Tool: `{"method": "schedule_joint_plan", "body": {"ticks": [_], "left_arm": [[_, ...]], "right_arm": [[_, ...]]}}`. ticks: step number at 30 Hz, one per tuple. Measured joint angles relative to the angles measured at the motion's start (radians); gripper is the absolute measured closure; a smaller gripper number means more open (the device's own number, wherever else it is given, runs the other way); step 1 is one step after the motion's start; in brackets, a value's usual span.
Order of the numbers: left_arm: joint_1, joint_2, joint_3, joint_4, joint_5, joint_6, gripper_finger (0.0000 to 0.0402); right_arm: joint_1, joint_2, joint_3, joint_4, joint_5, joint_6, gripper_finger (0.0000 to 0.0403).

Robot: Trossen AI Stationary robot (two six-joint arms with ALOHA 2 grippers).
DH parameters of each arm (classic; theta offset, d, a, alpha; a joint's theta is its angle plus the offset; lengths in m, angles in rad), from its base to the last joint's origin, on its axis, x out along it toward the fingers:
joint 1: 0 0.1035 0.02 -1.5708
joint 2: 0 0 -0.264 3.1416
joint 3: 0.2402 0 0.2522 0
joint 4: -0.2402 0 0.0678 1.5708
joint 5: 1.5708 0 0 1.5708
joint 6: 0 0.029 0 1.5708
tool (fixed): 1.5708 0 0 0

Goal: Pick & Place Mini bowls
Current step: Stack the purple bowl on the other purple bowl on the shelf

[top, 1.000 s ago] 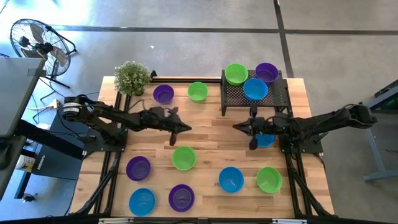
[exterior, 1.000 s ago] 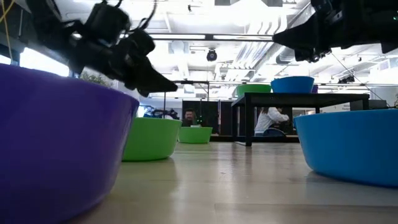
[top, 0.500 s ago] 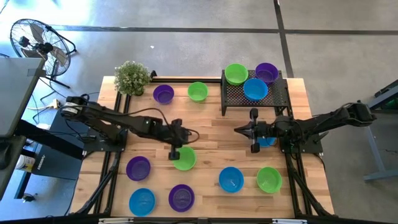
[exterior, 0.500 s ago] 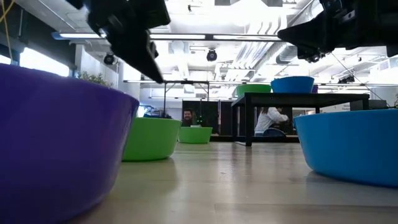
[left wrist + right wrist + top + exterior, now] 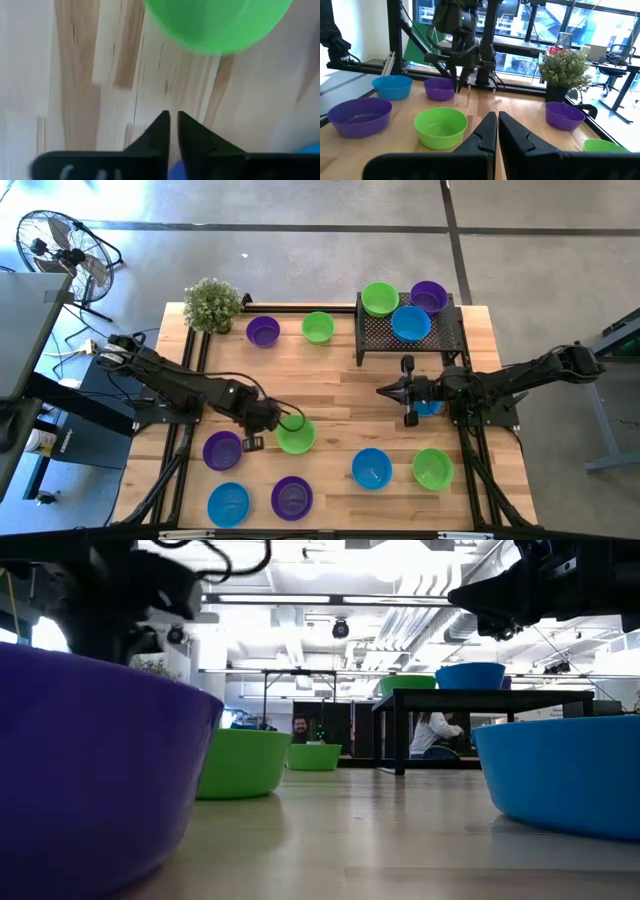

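My left gripper (image 5: 254, 442) hangs at lower centre-left of the high view, fingers (image 5: 161, 131) nearly together and empty, with the green bowl (image 5: 296, 435) just right of them, far nearer than my right gripper (image 5: 407, 418).

We count twelve mini bowls (image 5: 296, 435), blue, green and purple, all upright. Three sit on the rack (image 5: 372, 336); nine lie scattered across the desk (image 5: 340, 390).

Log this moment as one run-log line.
left gripper: beside green bowl, nothing held | right gripper: shut, empty, waiting mid-table | rack: holds three bowls
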Motion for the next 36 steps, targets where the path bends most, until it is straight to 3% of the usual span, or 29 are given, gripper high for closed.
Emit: {"method": "schedule_joint_plan", "body": {"ticks": [9,20,25,32,36], "left_arm": [[0.012,0.0,-0.008,-0.167,0.083,0.106,0.0259],[0.013,0.0,-0.19,-0.111,0.197,0.182,0.0246],[0.013,0.0,-0.235,-0.046,0.224,0.172,0.0272],[0.055,0.0,-0.241,-0.044,0.18,0.179,0.0384],[0.15,-0.063,-0.241,-0.041,0.15,0.2,0.0387]], "right_arm": [[0.0,0.0,0.0,0.0,0.0,-0.011,0.0402],[0.0,0.0,0.0,0.0,-0.024,-0.011,0.0402],[0.0,0.0,0.0,0.0,-0.024,-0.015,0.0402],[0.0,0.0,0.0,0.0,-0.024,-0.015,0.0402],[0.0,0.0,0.0,0.0,-0.023,-0.016,0.0403]]}}
